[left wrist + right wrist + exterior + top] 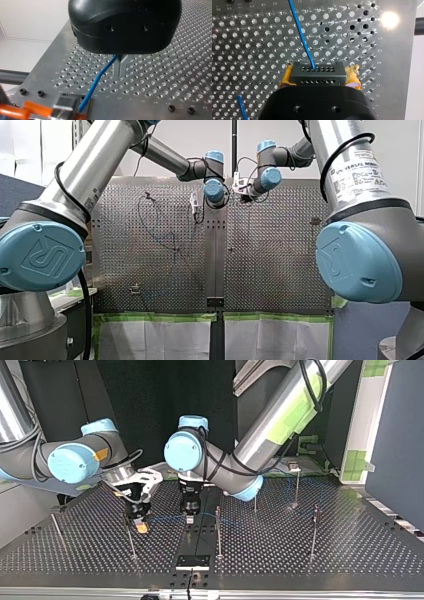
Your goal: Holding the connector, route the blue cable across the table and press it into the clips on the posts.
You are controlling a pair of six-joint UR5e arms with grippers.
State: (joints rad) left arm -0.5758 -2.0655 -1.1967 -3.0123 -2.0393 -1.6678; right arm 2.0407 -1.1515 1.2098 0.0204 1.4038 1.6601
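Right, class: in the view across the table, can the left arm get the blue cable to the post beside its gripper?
Probably yes. My left gripper, shut on the blue cable, hangs close beside that post with only bare table between; my right gripper, holding the connector, is on the other side.

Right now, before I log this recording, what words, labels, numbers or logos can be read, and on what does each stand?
"VERSAL ROBOT": white sticker on my right arm, front view; its smaller print is blurred.
"UR" logo: blue joint cap of my left arm.
"5 6 7 8", "19": stamped along the table edge, left wrist view.
"C D E F G H I": same table, right wrist view.
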